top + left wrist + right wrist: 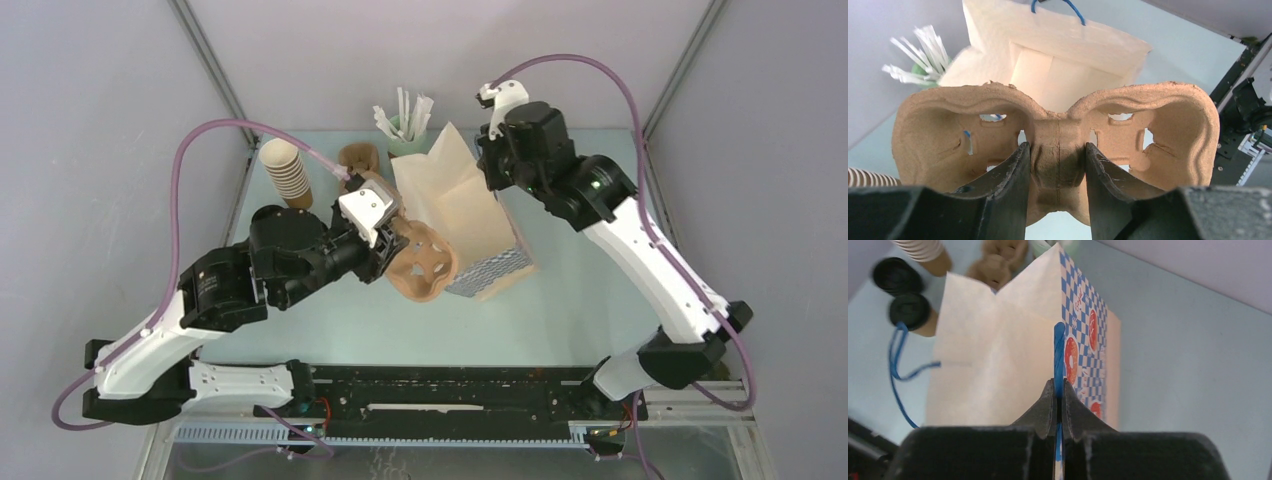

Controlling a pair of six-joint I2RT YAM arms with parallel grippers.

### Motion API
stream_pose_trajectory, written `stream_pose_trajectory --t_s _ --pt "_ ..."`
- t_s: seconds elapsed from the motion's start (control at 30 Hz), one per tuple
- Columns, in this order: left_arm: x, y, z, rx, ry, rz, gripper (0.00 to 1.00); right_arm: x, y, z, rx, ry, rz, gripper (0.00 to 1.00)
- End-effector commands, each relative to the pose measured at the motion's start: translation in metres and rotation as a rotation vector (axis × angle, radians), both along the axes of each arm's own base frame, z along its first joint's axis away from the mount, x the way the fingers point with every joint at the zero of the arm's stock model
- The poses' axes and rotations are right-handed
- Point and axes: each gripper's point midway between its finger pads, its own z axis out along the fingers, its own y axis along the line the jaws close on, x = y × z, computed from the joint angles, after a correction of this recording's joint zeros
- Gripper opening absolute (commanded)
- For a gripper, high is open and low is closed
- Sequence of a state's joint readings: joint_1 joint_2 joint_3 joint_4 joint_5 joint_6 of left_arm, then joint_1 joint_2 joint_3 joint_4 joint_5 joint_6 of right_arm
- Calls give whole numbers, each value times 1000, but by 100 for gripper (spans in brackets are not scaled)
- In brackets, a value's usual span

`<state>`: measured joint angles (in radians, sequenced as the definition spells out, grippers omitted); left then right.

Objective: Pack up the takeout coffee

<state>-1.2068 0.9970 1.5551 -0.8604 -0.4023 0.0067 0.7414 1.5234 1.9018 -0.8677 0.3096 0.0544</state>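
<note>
One takeout coffee, a brown cup with a black lid, and a stack of black lids stand left of the paper bag in the right wrist view; in the top view my left arm hides them. My left gripper is shut on the middle ridge of a brown pulp cup carrier and holds it tilted beside the bag. My right gripper is shut on the blue handle of the white paper bag and holds its top edge up.
A stack of lidless brown cups stands at the back left. Another pulp carrier lies behind my left gripper. A green cup of white wrapped sticks stands behind the bag. The bag's other blue handle hangs loose.
</note>
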Motion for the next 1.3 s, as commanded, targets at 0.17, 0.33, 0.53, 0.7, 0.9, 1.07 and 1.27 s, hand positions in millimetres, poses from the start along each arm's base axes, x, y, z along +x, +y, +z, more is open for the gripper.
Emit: stream_pose_trajectory --t_s 0.17,0.33,0.53,0.7,0.9,1.07,1.27 --pt "12 -33 48 -98 -70 -68 36 -53 26 40 174 -79 305 0" --pt "8 -66 49 -185 24 -120 35 -69 30 36 202 -65 352 0" --pt "-1 -92 37 -287 116 -183 33 -80 32 37 230 -77 356 0" --pt "-8 -93 9 -288 167 -199 33 -86 33 40 260 -80 363 0" --pt "-14 -83 -24 -237 163 -215 34 -93 37 38 273 -71 409 0" --pt "-11 -82 -37 -258 186 -231 34 -100 40 40 283 -65 450 0" --pt "-13 -95 -47 -275 267 -279 34 -106 39 41 283 -70 456 0"
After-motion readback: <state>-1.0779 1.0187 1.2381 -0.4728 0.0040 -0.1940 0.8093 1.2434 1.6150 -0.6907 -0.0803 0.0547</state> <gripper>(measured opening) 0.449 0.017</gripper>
